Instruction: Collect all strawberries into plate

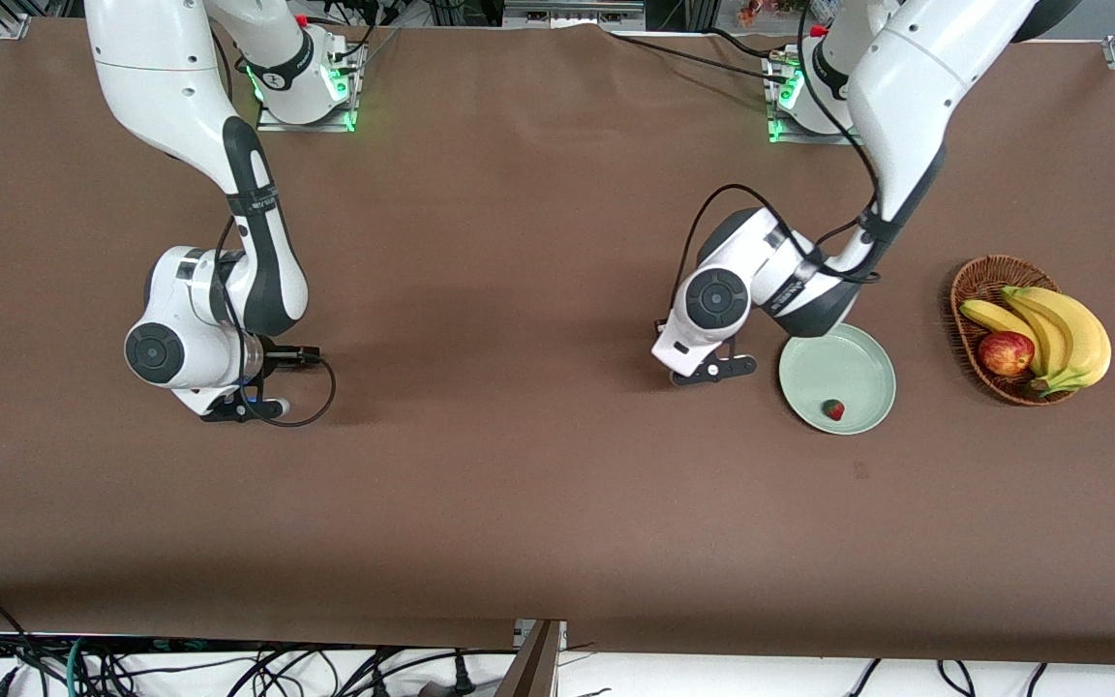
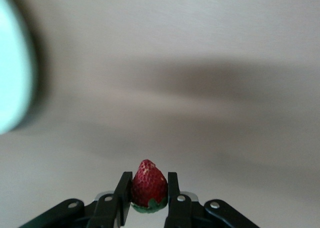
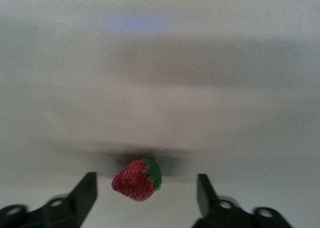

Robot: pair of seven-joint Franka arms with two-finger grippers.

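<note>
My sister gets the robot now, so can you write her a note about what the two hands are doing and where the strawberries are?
Left gripper: lifted off the table beside the plate, shut on a strawberry.
Right gripper: low at the right arm's end of the table, fingers open around another strawberry, not yet gripping.
Done: one strawberry lies in the plate.
Left: carry the other two to the plate.

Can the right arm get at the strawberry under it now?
Probably yes: the strawberry lies on the bare table between the open fingers of the right end effector, with nothing in the way.
</note>
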